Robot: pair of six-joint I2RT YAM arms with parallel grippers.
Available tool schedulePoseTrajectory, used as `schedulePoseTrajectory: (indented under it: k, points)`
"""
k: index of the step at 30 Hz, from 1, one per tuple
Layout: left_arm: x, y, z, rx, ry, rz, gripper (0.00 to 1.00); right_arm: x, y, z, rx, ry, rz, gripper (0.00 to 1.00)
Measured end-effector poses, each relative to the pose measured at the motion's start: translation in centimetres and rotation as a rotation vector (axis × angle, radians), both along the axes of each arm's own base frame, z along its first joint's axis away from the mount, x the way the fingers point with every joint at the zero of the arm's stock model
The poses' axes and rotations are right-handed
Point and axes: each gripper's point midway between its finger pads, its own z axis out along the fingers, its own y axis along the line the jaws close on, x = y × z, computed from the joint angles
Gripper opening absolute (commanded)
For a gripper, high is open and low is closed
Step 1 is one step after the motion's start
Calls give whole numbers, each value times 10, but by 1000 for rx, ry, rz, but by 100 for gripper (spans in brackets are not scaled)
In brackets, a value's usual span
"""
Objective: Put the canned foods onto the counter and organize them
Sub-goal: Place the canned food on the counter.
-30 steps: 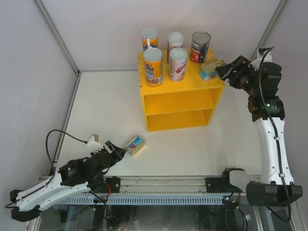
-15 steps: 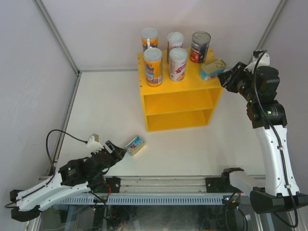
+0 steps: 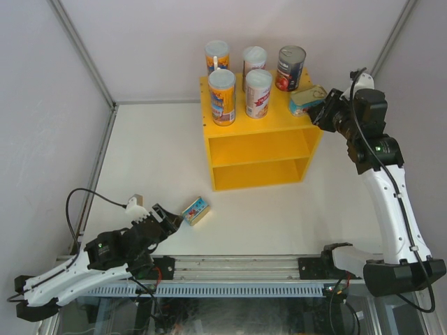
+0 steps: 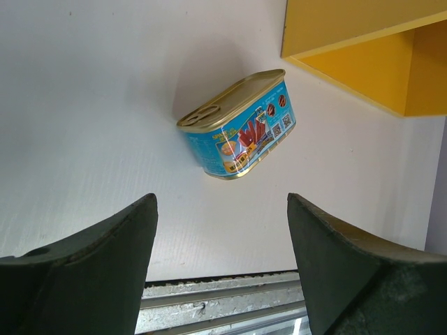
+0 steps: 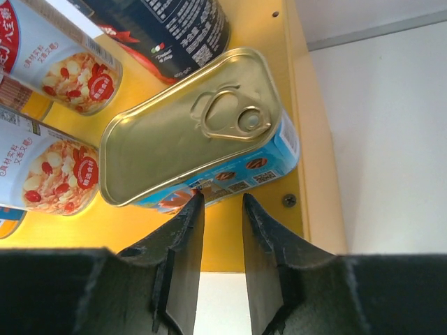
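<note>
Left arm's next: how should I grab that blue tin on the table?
Clamp the blue tin across its flat long sides, not the rounded corners, approaching straight from the open left gripper. It lies skewed to the fingers, so probably twist the wrist first.

Upper centre: yellow box (image 3: 262, 125) top full of four tubes (image 3: 222, 98), steel can (image 3: 290, 68), flat tin (image 3: 306, 100); open white floor (image 3: 154, 160) at left.

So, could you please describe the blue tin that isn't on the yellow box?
Find the large yellow open-fronted box. On the white table before its left corner, ahead of the left gripper, lies a flat rectangular blue-labelled tin with a gold lid. Its twin tin sits up on the box top.
</note>
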Motion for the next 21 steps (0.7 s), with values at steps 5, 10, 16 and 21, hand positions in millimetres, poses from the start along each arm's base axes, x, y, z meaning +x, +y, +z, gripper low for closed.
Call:
schedulePoseTrajectory:
  k: [5, 10, 16, 21]
  points:
    - [-1, 1, -1, 2, 1, 0, 79, 2, 12, -3, -7, 6, 28, 28]
    - [-1, 2, -1, 3, 1, 1, 79, 6, 17, -1, -13, 3, 34, 28]
    - [0, 2, -1, 6, -2, 5, 79, 12, 21, 4, -16, -7, 42, 28]
    - [1, 3, 0, 10, -7, 11, 79, 5, 29, 11, -31, -22, 66, 29]
